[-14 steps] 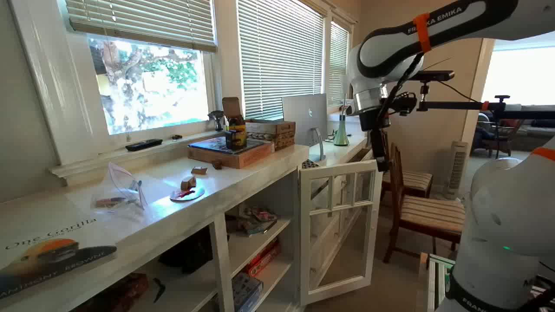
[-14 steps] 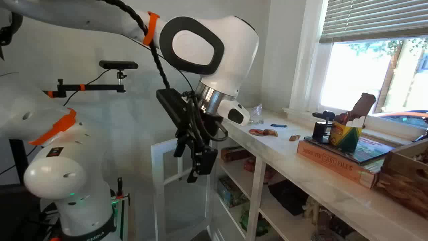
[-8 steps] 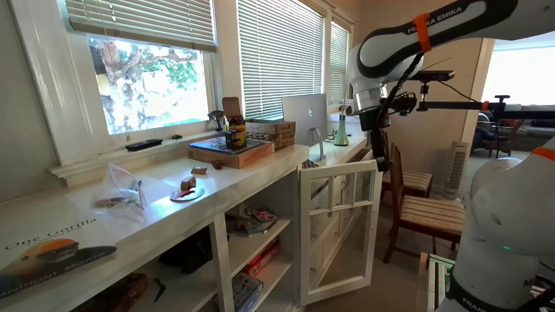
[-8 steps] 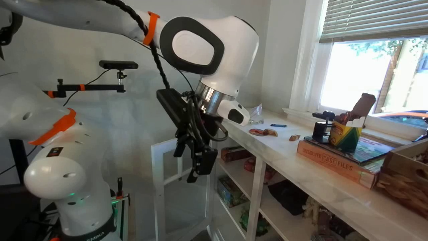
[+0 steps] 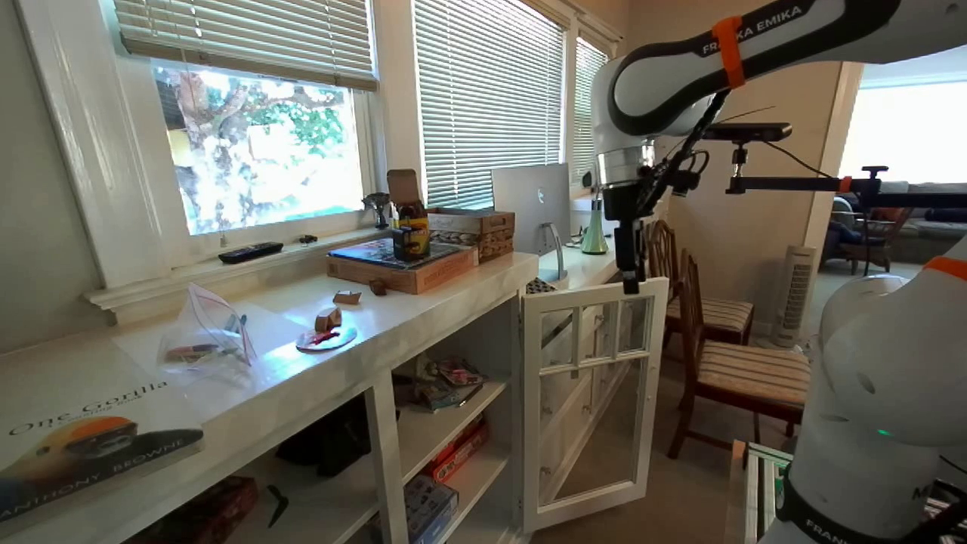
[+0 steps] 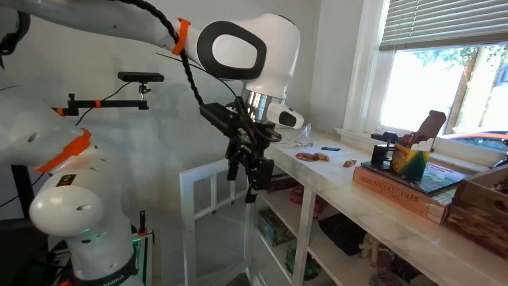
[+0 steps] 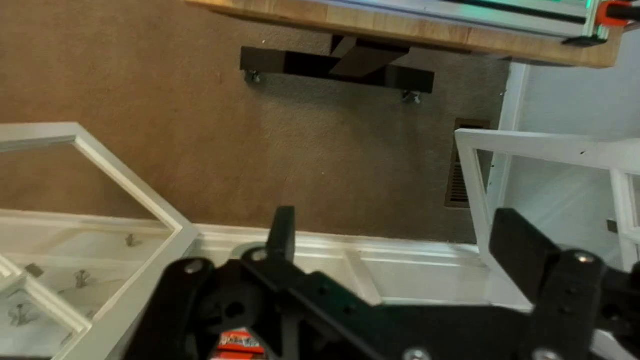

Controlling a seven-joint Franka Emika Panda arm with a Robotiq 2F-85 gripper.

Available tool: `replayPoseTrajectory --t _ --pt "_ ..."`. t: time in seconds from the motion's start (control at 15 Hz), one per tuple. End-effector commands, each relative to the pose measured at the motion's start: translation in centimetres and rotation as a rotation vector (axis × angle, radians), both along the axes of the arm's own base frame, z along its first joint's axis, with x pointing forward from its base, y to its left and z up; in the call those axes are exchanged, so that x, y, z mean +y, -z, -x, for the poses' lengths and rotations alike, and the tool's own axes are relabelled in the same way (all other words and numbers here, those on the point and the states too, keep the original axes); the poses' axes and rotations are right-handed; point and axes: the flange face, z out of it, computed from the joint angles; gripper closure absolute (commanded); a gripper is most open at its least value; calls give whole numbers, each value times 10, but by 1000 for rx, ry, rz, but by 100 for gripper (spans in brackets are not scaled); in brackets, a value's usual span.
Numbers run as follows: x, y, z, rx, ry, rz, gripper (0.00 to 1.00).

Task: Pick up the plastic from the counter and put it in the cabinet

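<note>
A Franka Emika arm point(image 6: 238, 51) hangs its black pincer point(image 7: 395, 212) nose-down nr the white counter point(image 6: 337, 174), the fingers point(image 7: 520, 250) spread wide w/ brown carpet point(image 7: 310, 170) visible btwn them in the wrist view. The clear plastic bag point(image 5: 208, 336) sits on the counter, well apart from the pincer, its mouth edged in pink, nr the "One Gorilla" bk point(image 5: 98, 446); a few small items show in or thru it, too blurred to ID. Also on the counter: a round disc point(image 5: 326, 338) marked w/ red, a small brown piece point(image 5: 329, 319) up against it, a blue stick point(image 6: 331, 149), an "Unsolved Case Files" box point(image 6: 391, 188) and, stacked higher, a yellow-and-green crayon box point(image 6: 410, 163), w/ a wooden crate point(image 6: 480, 210) just beside. Underneath, the cabinet point(image 5: 381, 446) has its glass-paned doors point(image 5: 597, 362) standing open, one either side of the pincer in the wrist view; a red box point(image 5: 462, 449) sits among the contents on its shelves point(image 5: 427, 431). Farther along stands a computer monitor point(image 5: 525, 211), seen from the back, nr a green cone-shaped bottle point(image 5: 594, 233). A remote point(image 5: 251, 252) lies on the windowsill point(image 5: 181, 279), under a part-raised blind point(image 5: 249, 38).
</note>
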Motion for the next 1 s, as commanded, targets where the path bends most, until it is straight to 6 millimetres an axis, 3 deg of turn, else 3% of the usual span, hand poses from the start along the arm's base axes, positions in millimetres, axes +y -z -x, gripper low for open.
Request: replayPoseTrajectory --t 0.0,0.33,0.4,0.6,0.93 --pt "38 -8 -33 -137 -91 80 0" --pt "84 -10 -78 -302 -202 106 0" --pt "75 -15 -65 -296 -179 120 0" --pt "85 -9 -74 -292 -204 119 0" --pt "80 -11 -78 -314 -192 171 0"
